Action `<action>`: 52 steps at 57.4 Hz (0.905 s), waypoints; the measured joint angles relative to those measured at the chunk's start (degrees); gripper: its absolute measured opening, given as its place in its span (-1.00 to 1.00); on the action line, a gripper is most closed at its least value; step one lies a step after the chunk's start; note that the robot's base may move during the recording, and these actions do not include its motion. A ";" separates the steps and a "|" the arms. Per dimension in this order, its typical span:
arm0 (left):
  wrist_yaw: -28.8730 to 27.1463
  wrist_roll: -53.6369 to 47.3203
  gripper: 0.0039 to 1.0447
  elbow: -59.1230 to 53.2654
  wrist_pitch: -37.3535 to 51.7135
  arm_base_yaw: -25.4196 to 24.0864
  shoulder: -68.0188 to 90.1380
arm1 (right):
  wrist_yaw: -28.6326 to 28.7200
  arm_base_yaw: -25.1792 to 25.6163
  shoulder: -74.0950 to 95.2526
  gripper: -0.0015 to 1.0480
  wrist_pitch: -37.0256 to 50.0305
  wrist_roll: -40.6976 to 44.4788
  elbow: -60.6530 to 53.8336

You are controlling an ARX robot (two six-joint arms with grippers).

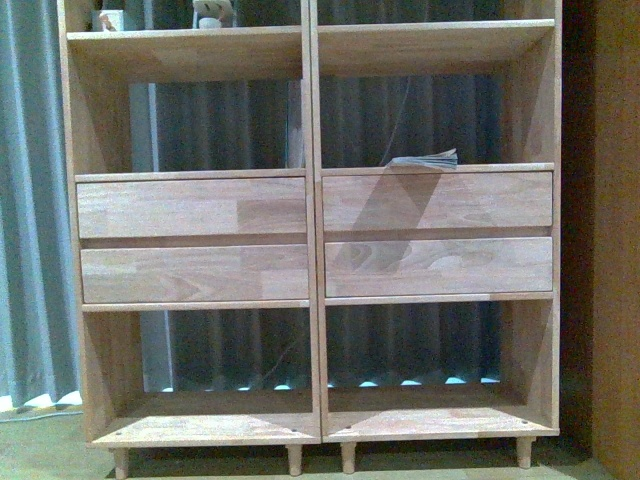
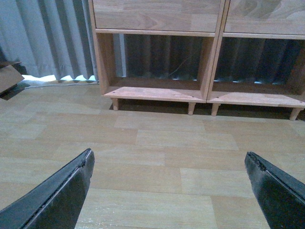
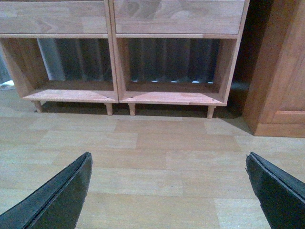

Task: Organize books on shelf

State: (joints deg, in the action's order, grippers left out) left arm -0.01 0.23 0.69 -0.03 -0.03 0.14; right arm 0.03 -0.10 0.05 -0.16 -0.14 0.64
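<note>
The light-wood shelf (image 1: 312,240) fills the front view, with four drawer fronts across its middle. One thin book (image 1: 425,160) lies flat in the right compartment just above the drawers, its pages facing out. Neither arm appears in the front view. The left wrist view has my left gripper (image 2: 169,167) open over bare floor, well short of the shelf (image 2: 157,93). My right gripper (image 3: 169,167) is open too, empty, above the floor in front of the shelf (image 3: 171,98).
Grey curtains (image 1: 30,200) hang behind and left of the shelf. A brown wooden cabinet (image 3: 279,86) stands to the shelf's right. Small objects (image 1: 110,18) sit on the top left shelf board. Wood-plank floor (image 2: 157,143) lies between the grippers and the shelf.
</note>
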 joint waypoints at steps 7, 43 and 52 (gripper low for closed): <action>0.00 0.00 0.86 0.00 0.00 0.00 0.00 | 0.00 0.00 0.00 0.86 0.00 0.00 0.00; 0.00 0.00 0.86 0.00 0.00 0.00 0.00 | 0.00 0.00 0.00 0.86 0.00 0.00 0.00; 0.00 0.00 0.86 0.00 0.00 0.00 0.00 | 0.00 0.00 0.00 0.86 0.00 0.00 0.00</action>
State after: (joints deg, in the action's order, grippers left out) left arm -0.01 0.23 0.69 -0.03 -0.03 0.14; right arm 0.03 -0.10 0.05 -0.16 -0.14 0.64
